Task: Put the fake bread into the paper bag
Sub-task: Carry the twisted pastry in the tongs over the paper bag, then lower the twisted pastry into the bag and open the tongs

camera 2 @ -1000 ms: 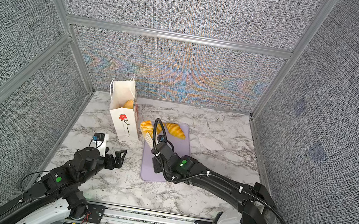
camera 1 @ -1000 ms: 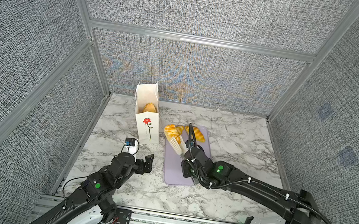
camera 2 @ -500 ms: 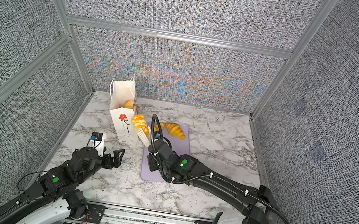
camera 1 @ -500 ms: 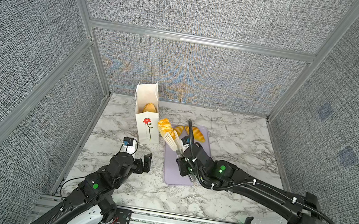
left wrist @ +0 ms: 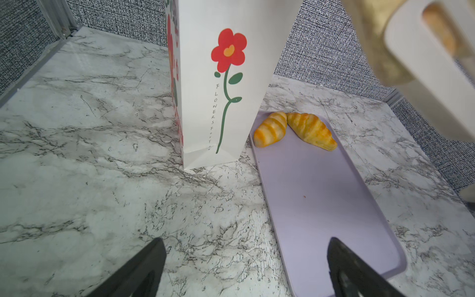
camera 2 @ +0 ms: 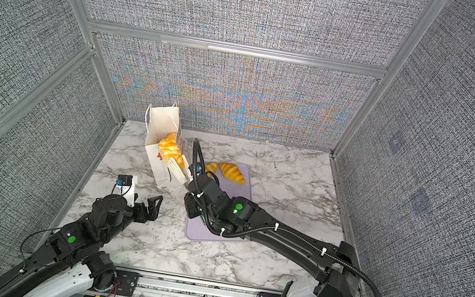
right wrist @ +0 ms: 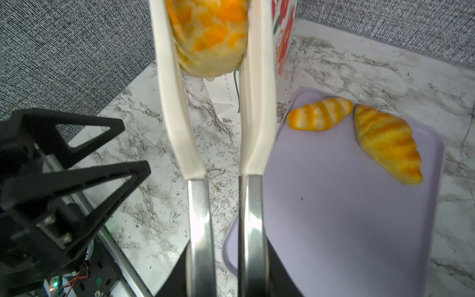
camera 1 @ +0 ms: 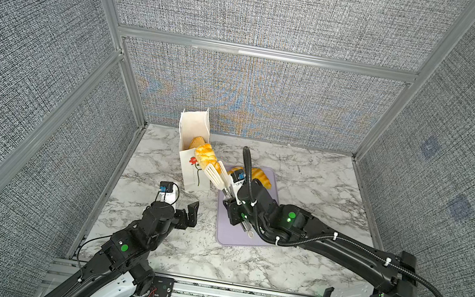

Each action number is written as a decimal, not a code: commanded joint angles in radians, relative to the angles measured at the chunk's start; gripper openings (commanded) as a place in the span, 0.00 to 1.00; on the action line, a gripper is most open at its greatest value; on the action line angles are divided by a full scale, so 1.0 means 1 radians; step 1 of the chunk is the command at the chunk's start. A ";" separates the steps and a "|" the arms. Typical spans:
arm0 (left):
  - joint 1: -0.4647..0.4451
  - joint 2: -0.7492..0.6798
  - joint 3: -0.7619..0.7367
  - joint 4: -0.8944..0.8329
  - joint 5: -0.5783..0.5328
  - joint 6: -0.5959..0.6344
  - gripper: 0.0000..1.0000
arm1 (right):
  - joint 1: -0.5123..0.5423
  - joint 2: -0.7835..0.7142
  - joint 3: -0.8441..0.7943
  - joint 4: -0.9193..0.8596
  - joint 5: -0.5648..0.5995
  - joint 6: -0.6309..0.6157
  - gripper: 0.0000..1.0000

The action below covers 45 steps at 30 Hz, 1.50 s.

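Your right gripper (camera 1: pixel 227 198) is clamped on the steel handles of a pair of white-tipped steel tongs (camera 1: pixel 219 176). The tongs pinch a glossy golden braided toy roll (camera 1: pixel 206 154) between their white blades, so the roll sits out beyond the claw at the tongs' far end, apart from the fingers themselves (the right wrist view shows it squeezed from both sides (right wrist: pixel 208 38)). In both top views the roll is held high at the open top of the tall white paper bag with a red flower on a green stem (camera 1: pixel 189 177), overlapping its front rim; you cannot tell whether it has crossed the rim. Another golden pastry (camera 2: pixel 171 136) already shows inside the bag's mouth. Two striped golden toy croissants (left wrist: pixel 271 128) (left wrist: pixel 312 131) lie touching at the far end of the lilac rectangular plastic tray (left wrist: pixel 321 192), just beside the bag's base. Your left gripper (left wrist: pixel 244 267) has its jaws spread wide and holds nothing, low over the grey-veined marble tabletop (camera 1: pixel 302 198), near the bag's foot but apart from it.
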 commanded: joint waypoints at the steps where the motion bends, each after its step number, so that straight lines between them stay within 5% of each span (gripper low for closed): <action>1: 0.003 -0.001 0.008 0.000 -0.001 0.016 0.99 | -0.011 0.030 0.057 0.039 0.013 -0.023 0.32; 18: 0.004 -0.020 0.000 -0.007 0.000 0.008 0.99 | -0.108 0.277 0.387 -0.065 -0.071 -0.096 0.32; 45: 0.004 -0.021 -0.016 0.001 0.003 0.000 1.00 | -0.159 0.398 0.548 -0.113 -0.107 -0.063 0.34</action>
